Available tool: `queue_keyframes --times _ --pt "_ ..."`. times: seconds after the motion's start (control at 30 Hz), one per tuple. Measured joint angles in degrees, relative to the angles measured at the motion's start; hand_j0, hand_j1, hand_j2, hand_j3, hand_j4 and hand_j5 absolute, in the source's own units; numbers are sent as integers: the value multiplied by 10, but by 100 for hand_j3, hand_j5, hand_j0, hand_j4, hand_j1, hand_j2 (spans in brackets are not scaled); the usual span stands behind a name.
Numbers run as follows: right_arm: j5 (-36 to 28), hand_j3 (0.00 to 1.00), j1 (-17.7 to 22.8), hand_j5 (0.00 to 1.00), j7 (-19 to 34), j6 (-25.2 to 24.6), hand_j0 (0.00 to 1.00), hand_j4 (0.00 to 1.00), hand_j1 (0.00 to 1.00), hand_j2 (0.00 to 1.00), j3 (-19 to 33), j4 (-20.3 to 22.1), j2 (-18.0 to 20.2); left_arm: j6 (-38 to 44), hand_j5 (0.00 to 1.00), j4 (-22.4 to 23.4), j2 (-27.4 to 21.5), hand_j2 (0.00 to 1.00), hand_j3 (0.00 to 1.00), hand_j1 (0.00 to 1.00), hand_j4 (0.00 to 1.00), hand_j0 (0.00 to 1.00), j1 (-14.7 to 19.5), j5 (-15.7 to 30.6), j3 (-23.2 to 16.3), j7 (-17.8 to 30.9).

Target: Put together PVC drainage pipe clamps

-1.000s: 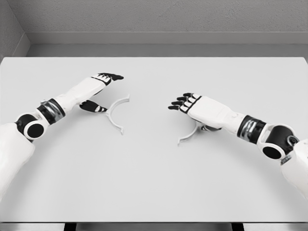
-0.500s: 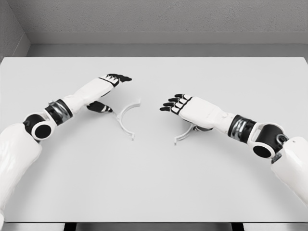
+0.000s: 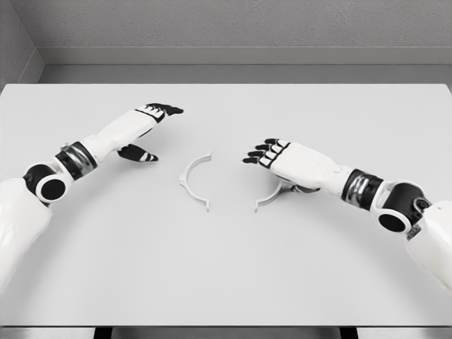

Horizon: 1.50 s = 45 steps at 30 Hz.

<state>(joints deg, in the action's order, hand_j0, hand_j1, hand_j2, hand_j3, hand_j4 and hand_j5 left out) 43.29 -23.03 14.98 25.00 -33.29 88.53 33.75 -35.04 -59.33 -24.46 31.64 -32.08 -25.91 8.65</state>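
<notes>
Tabletop (image 3: 226,268) spreads pale grey under both of my arms, and at the left I see my left hand (image 3: 145,131) hovering with its fingers stretched out and thumb apart, gripping nothing. Just right of it, apart from the hand, the left clamp half (image 3: 194,180) lies flat, its open side facing right toward the right clamp half (image 3: 268,199), the two near each other but not touching. My right hand (image 3: 272,155) sits over that second half, fingers extended and loose, covering its far end; I cannot tell whether it touches it
</notes>
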Motion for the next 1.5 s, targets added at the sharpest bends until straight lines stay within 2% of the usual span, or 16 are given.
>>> queue_keyframes --times 0.17,0.33,0.5,0.93,1.07,1.23,1.5 --pt "-1 100 -3 100 0 -1 100 100 100 100 11 -2 15 0 100 -2 -5 100 100 100 100 100 -3 1 -4 0" --pt "0 100 -5 100 0 -2 100 100 100 100 17 -4 13 0 100 -9 -7 100 100 100 100 100 0 3 -8 0" --pt "1 100 -15 100 1 -5 100 100 100 100 14 -14 -3 0 100 -19 -9 100 100 100 100 100 11 3 -9 0" --pt "3 100 -24 100 1 -6 100 100 100 100 2 -38 -28 0 100 -29 -16 100 100 100 100 100 11 0 -9 -1" --pt "3 100 -24 100 2 -7 100 100 100 100 -2 -38 -34 0 100 -32 -14 100 100 100 100 100 11 -2 -30 -1" --pt "3 100 -31 100 13 -8 100 100 100 100 -8 -37 -46 0 100 -57 -14 100 100 100 100 100 -1 -3 -51 -1" --pt "3 100 -37 100 16 -13 100 100 100 100 -20 -38 -56 0 100 -97 -28 100 100 100 100 100 -13 2 -57 -1"
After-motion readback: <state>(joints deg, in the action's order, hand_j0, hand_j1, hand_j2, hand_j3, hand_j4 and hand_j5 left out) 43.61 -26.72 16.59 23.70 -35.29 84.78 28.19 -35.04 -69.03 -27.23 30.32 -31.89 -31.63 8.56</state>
